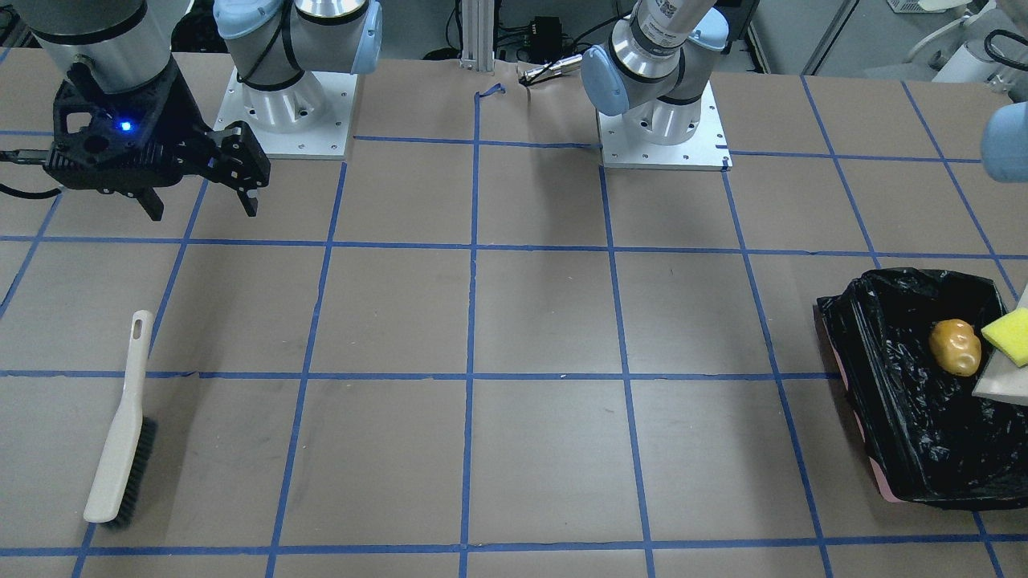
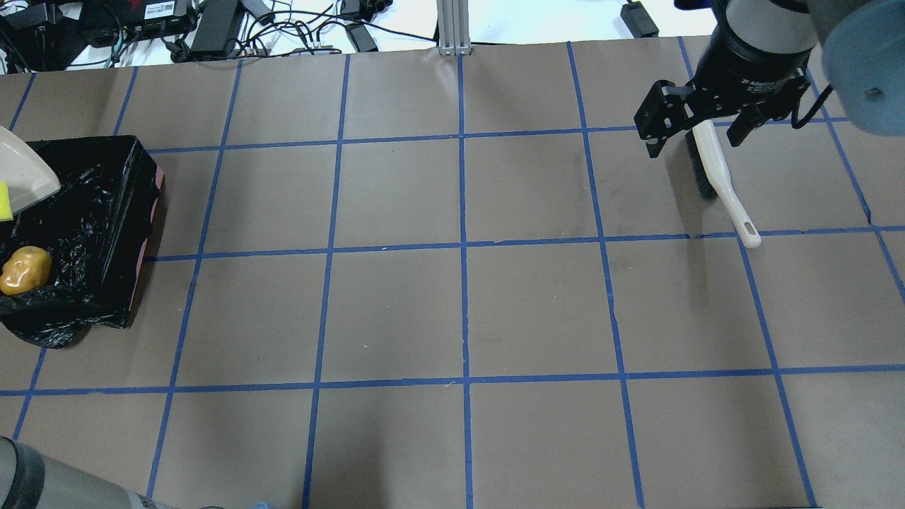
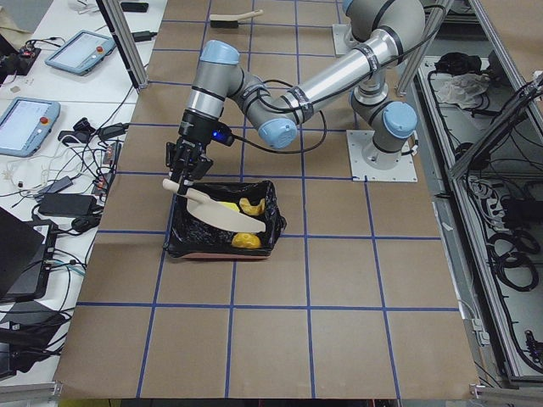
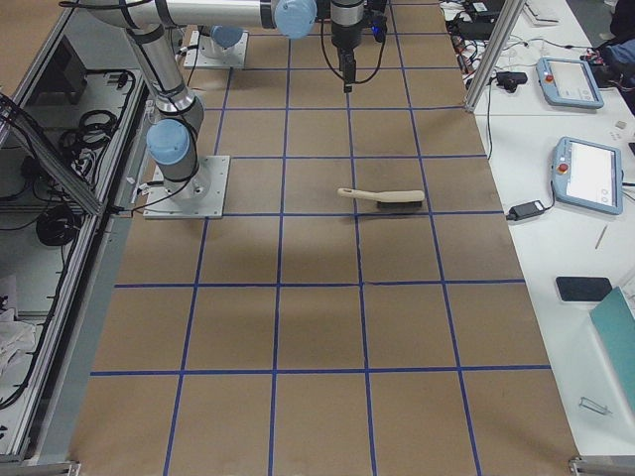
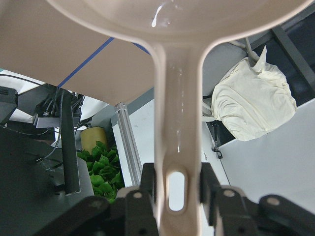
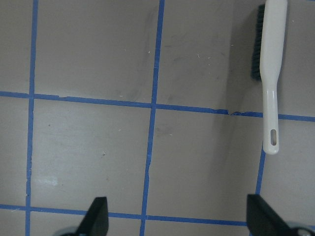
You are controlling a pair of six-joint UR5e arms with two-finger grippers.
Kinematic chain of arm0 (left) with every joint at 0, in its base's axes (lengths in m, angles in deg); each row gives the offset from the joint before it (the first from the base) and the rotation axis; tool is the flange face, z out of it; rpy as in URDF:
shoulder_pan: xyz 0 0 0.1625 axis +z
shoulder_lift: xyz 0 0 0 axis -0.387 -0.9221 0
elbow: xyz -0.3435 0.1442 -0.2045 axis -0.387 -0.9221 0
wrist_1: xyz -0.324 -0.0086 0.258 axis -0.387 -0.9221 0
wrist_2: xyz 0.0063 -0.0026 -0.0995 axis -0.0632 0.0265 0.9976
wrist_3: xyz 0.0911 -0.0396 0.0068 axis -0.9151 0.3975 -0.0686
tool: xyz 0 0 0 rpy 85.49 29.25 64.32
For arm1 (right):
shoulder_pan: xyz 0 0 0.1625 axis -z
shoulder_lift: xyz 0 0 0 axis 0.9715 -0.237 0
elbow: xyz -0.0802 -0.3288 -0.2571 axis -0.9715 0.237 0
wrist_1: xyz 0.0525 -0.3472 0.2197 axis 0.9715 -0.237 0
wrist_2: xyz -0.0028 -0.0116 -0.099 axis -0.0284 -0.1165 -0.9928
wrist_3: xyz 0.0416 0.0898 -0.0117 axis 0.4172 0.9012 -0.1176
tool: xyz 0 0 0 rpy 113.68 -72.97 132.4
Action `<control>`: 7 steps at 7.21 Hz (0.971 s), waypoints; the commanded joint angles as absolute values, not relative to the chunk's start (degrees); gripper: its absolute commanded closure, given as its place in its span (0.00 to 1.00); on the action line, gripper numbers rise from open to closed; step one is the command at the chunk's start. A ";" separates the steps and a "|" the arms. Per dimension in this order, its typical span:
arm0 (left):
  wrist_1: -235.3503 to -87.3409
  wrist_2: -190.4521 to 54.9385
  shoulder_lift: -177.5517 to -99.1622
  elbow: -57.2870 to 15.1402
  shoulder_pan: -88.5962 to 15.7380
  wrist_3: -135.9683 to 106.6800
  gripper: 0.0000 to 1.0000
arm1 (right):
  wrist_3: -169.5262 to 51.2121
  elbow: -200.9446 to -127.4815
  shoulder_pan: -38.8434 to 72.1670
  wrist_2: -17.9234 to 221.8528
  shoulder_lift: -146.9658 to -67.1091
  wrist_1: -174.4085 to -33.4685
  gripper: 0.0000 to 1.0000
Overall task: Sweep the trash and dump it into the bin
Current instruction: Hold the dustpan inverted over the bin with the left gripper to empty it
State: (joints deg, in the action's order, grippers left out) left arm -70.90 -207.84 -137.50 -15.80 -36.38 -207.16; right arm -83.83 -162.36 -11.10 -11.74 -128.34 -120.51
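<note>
The bin [image 1: 875, 417], lined with a black bag, stands at the table's end on my left side. A golden-brown lump of trash [image 1: 956, 347] lies inside it. A yellow-green wedge [image 1: 1010, 335] shows at the lip of the beige dustpan [image 1: 1000, 387]. The dustpan hangs tilted over the bin [image 3: 182, 242]. My left gripper [image 5: 177, 183] is shut on the dustpan's handle [image 5: 177, 123]. My right gripper [image 1: 201, 210] hangs open and empty above the table, well above the brush [image 1: 120, 433].
The beige brush [image 2: 714, 170] with dark bristles lies flat on the brown paper, partly under my right gripper [image 2: 696, 145] in the overhead view. Blue tape lines grid the table. Both arm bases [image 1: 662, 120] stand at the robot's edge.
</note>
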 commanded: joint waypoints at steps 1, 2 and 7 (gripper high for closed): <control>-69.24 -209.52 -136.61 -16.24 -37.26 -207.35 0.92 | -83.83 -162.36 -11.07 -11.59 -128.37 -120.53 0.00; -68.89 -210.83 -136.43 -16.32 -37.44 -207.44 0.93 | -83.83 -162.36 -11.07 -11.76 -128.37 -120.53 0.00; -59.84 -211.19 -134.76 -21.86 -37.44 -208.94 0.92 | -83.83 -162.36 -11.07 -11.76 -128.29 -120.53 0.00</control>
